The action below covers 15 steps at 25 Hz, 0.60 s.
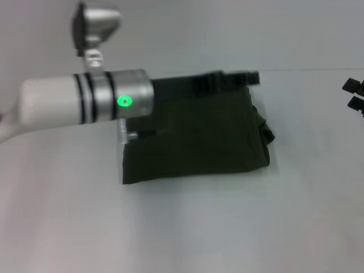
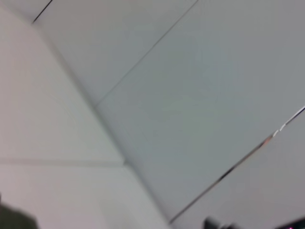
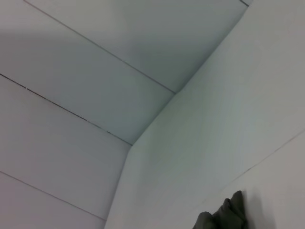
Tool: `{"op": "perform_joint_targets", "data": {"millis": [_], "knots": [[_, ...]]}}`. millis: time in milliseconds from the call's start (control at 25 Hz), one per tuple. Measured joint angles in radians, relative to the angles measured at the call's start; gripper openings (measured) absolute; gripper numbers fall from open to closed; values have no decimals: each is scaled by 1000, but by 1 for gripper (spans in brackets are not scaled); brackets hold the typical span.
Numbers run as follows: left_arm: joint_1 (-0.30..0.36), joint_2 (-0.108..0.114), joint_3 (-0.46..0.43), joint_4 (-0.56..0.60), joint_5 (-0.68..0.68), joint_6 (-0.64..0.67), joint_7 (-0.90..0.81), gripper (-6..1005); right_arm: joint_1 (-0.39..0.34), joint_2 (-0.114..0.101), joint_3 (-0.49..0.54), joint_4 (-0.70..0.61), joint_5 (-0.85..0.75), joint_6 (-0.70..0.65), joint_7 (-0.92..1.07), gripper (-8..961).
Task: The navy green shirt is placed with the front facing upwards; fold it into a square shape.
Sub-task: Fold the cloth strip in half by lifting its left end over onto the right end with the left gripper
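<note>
The navy green shirt (image 1: 196, 136) lies on the white table as a folded, roughly square dark olive block, its right edge bunched a little. My left arm reaches across from the left, and its left gripper (image 1: 239, 78) hovers well above the shirt's far edge, black fingers pointing right. It holds no cloth. My right gripper (image 1: 354, 94) shows only as black parts at the right border of the head view, apart from the shirt. A corner of the shirt (image 3: 224, 215) shows in the right wrist view, and a sliver of the shirt (image 2: 14, 220) shows in the left wrist view.
The white table (image 1: 187, 227) stretches in front of the shirt and to both sides. A pale wall (image 1: 227, 28) rises behind it. The left arm's silver cuff with a green light (image 1: 124, 102) hangs over the shirt's left far corner.
</note>
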Motion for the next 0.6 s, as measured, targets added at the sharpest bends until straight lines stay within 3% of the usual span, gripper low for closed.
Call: {"op": "perform_joint_targets", "data": {"millis": [120, 240, 440, 600], "knots": [[62, 4, -75, 52, -37, 75, -2, 555, 3, -7, -1, 0, -21, 1, 3, 716], [121, 22, -175, 61, -49, 126, -88, 654, 15, -20, -1, 0, -55, -1, 9, 716], [210, 81, -226, 46, -44, 175, -263, 799, 64, -47, -1, -11, -185, -6, 56, 715], [250, 90, -301, 50, -4, 244, -276, 891, 142, -68, -1, -20, -312, -7, 120, 715]]}}
